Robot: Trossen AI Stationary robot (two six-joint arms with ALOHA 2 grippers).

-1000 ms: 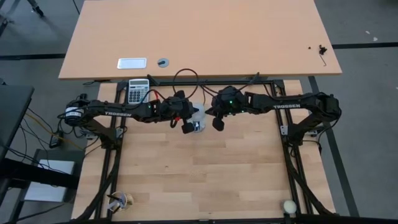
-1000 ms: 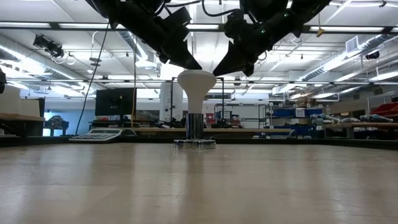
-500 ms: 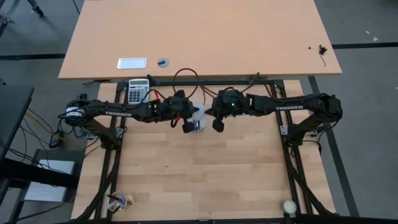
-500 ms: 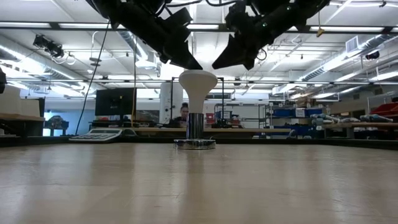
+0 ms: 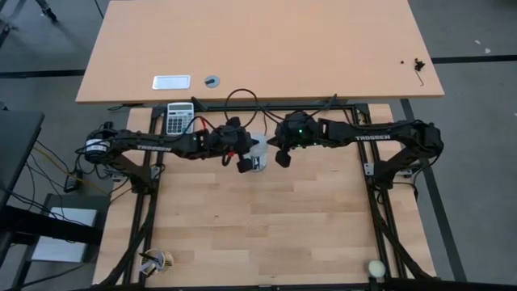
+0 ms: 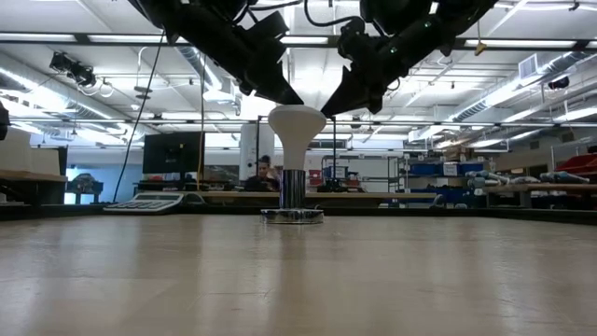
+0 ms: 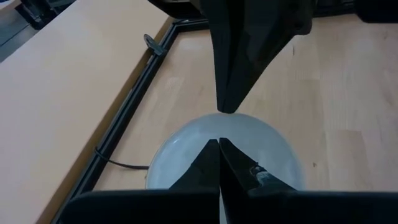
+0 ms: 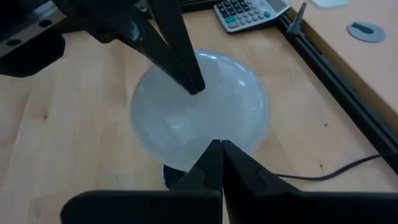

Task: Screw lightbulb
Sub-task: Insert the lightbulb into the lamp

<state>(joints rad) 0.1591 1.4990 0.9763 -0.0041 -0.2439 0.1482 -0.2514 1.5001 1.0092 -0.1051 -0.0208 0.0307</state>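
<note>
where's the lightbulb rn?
The lightbulb stands upright in the silver socket at the table's far middle, by the high view. The left claw and right claw, both shut, flank its dome from above.

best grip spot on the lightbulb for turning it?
Probably the wide white dome of the lightbulb, taken from above with fingers on opposite sides. It stands upright, narrow neck down in the socket, so only the dome is free. The left gripper and right gripper, both shut, flank it at its top.
</note>
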